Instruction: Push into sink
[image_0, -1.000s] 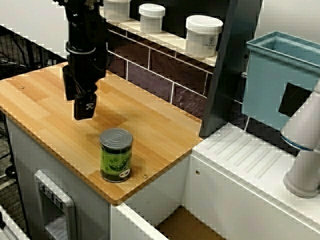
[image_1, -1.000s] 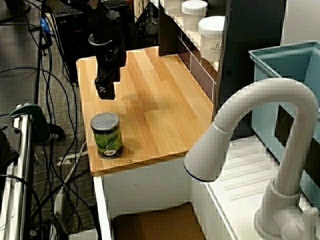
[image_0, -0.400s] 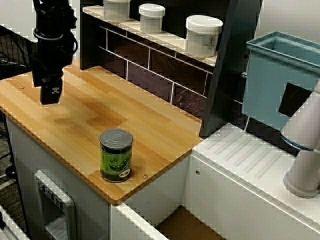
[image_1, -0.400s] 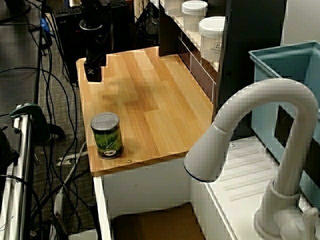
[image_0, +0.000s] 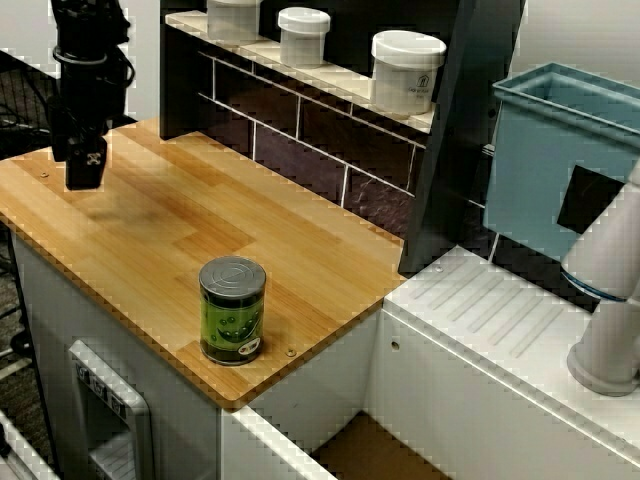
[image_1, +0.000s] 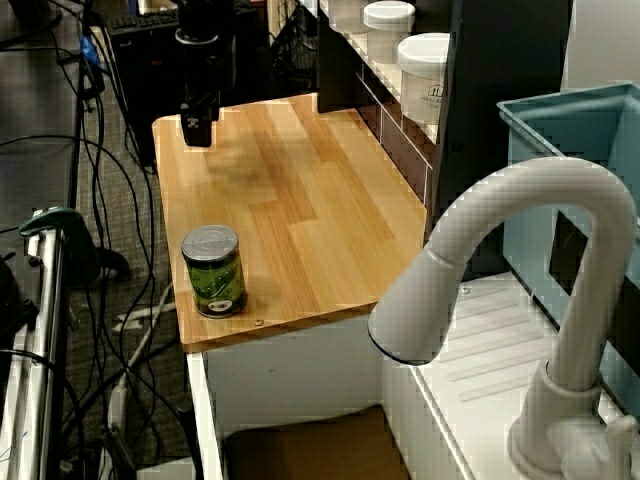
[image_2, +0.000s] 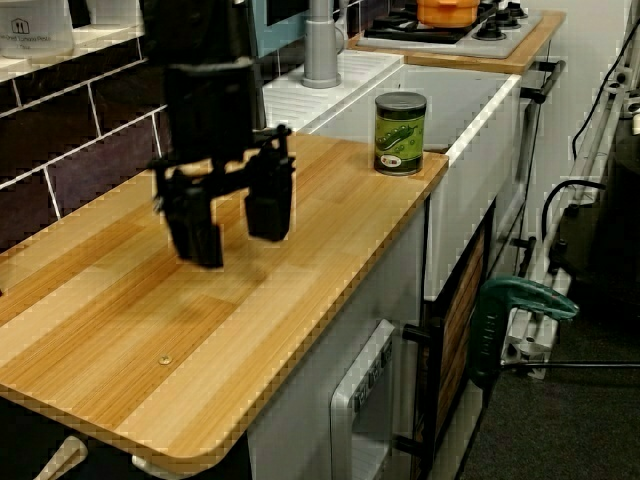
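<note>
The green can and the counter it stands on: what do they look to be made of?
The can looks like metal: dull grey ribbed lid and rim, wrapped in a glossy green label, probably paper. The counter looks like wood or wood-look laminate: light plank grain with a smooth satin sheen; which one can't be told from here.

1. One green-labelled metal can (image_0: 232, 310) is seen on the wooden countertop (image_0: 150, 230).
2. Three white lidded plastic jars (image_0: 406, 71) are counted on the shelf above the dark tiles.
3. One light blue plastic bin (image_0: 555, 160) is seen.
4. One white curved faucet (image_1: 520, 300) is seen.
5. One black robot gripper (image_2: 232, 213) is seen.
6. One white ribbed drainboard (image_0: 500, 310) is seen.
7. One recessed white-walled sink (image_0: 360, 450) is seen.
</note>
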